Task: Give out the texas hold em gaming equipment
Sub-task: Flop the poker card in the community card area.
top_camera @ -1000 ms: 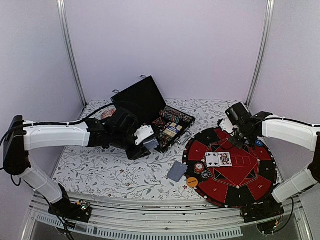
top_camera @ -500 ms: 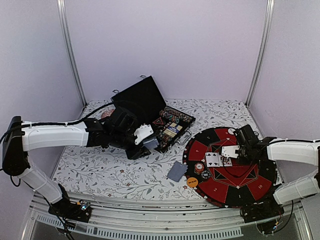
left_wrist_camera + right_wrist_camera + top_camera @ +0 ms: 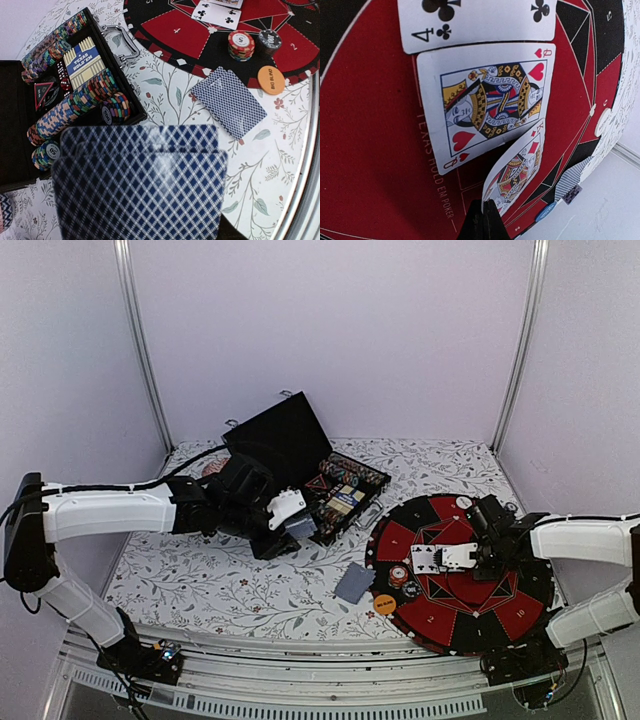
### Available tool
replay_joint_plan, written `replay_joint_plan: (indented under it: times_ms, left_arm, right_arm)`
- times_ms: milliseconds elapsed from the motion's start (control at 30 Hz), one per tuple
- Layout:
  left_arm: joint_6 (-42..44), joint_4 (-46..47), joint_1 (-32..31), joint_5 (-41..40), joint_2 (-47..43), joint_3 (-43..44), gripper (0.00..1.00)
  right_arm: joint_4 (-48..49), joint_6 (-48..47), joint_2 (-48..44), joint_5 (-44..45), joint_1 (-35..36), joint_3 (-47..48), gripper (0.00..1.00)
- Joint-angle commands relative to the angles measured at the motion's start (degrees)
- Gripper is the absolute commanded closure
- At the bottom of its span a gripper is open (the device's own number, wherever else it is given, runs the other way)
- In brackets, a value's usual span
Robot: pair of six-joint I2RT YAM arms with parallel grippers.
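My left gripper (image 3: 297,525) is shut on a fan of blue diamond-backed cards (image 3: 140,180) that hides its fingers, beside the open chip case (image 3: 340,495). My right gripper (image 3: 482,220) is shut on a king of diamonds (image 3: 520,167), low over the round red-and-black poker mat (image 3: 500,610); it also shows in the top view (image 3: 448,560). The four of clubs (image 3: 480,22) and queen of hearts (image 3: 490,100) lie face up on the mat. Two overlapping face-down cards (image 3: 230,100), an orange disc (image 3: 271,80) and chip stacks (image 3: 241,45) lie near the mat's left edge.
The case holds rows of chips (image 3: 75,102) and a boxed deck (image 3: 85,60); its lid (image 3: 280,435) stands open behind. A white disc (image 3: 463,502) and a blue disc (image 3: 545,211) sit on the mat's far side. A pink dish (image 3: 212,468) shows behind my left arm.
My right gripper has swung from the mat's far edge to its middle, bringing the king down beside the queen of hearts. The left arm has barely moved.
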Motion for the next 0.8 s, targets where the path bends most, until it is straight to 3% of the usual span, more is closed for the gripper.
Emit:
replay_joint_plan:
  times_ms: [0, 767]
  left_arm:
    - [-0.3, -0.2, 0.6, 0.4, -1.5, -0.1, 0.5]
    - [-0.3, -0.6, 0.6, 0.3, -1.8, 0.0, 0.5]
  right_arm:
    - [-1.6, 2.5, 2.1, -0.6, -1.0, 2.4, 0.98]
    - [-7.5, 4.9, 5.3, -3.0, -1.5, 4.6, 0.98]
